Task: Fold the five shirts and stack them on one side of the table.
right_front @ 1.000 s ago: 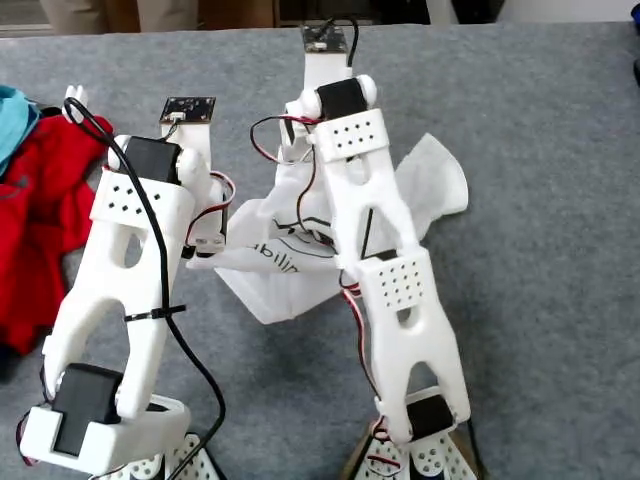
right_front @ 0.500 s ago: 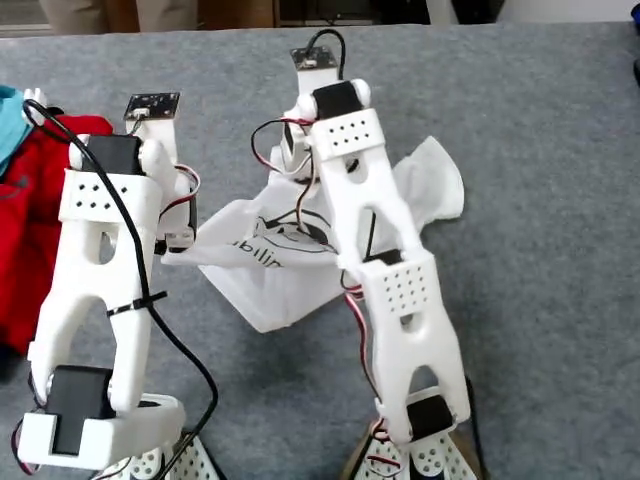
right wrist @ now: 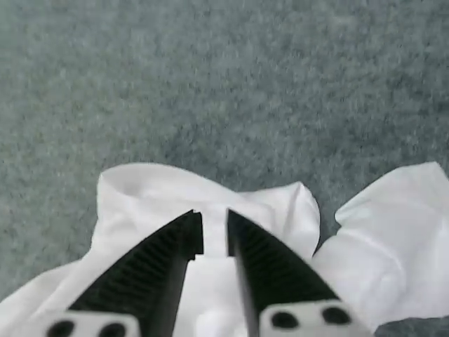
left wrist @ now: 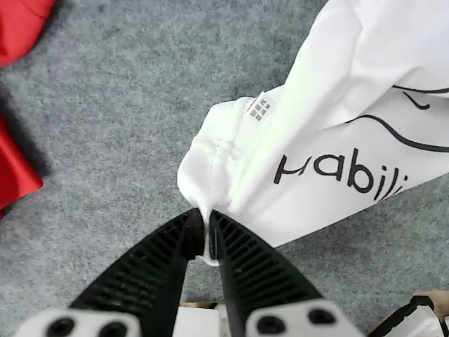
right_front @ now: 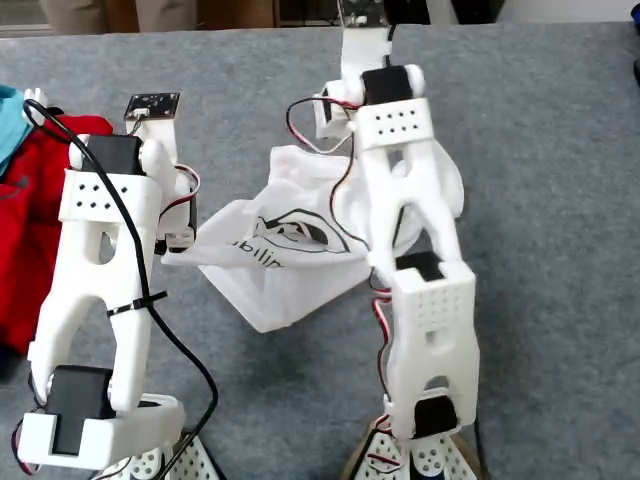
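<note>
— Surface and room first?
— Grey, napped tabletop (right_front: 560,150) all across. Strip of brown wood (right_front: 230,12) beyond its far edge.
— And the shirt (right_front: 290,285)?
— White, with a black line drawing and lettering on the front. Bunched and creased, lying mid-tabletop between the two arms, one flap spread out past the right arm.
— Anything else lying there?
— Red shirt (right_front: 25,230) heaped at the left edge, just beside the left arm and apart from the white one. Bit of teal cloth (right_front: 8,110) touching its far side.
— Left gripper (left wrist: 208,223)?
— Clamped on a hem corner of the shirt, jaws pressed together, cloth drawn taut toward it.
— Right gripper (right wrist: 215,228)?
— Down over the shirt's far edge, jaws nearly together. Seemingly nothing between them, though hard to make out from so close.
</note>
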Robot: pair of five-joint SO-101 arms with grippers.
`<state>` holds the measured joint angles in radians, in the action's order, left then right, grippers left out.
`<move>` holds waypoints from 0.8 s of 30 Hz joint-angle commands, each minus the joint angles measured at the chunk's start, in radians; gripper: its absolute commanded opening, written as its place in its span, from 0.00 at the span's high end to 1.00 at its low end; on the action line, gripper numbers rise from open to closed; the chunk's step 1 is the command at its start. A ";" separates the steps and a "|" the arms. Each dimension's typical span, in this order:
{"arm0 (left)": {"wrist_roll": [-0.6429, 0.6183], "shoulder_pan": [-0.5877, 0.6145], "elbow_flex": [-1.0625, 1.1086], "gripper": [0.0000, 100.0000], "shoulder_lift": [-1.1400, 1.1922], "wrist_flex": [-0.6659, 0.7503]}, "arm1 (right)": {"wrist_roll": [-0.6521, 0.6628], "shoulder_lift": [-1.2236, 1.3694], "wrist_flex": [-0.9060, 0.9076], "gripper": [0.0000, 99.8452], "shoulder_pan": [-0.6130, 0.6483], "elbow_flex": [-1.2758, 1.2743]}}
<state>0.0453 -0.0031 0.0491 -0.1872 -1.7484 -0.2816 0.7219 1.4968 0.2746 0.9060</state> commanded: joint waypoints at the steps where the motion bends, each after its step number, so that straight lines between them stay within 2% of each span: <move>1: 0.009 0.006 0.000 0.98 -0.030 -0.011 | 0.000 0.050 0.015 0.76 -0.016 0.056; 4: 0.009 0.006 0.000 0.98 -0.030 -0.011 | 0.000 0.114 0.044 0.76 -0.016 0.119; 12: 0.009 0.006 0.000 0.98 -0.030 -0.011 | 0.000 0.260 0.130 0.86 -0.002 0.251; 18: 0.009 0.006 0.000 0.98 -0.030 -0.011 | 0.006 0.295 0.201 0.98 0.007 0.374; 24: 0.009 0.006 0.000 0.98 -0.030 -0.011 | 0.008 0.292 0.281 0.99 0.005 0.568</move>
<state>0.0453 -0.0031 0.0491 -0.1872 -1.7484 -0.2816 1.0242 1.7438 0.2746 1.3418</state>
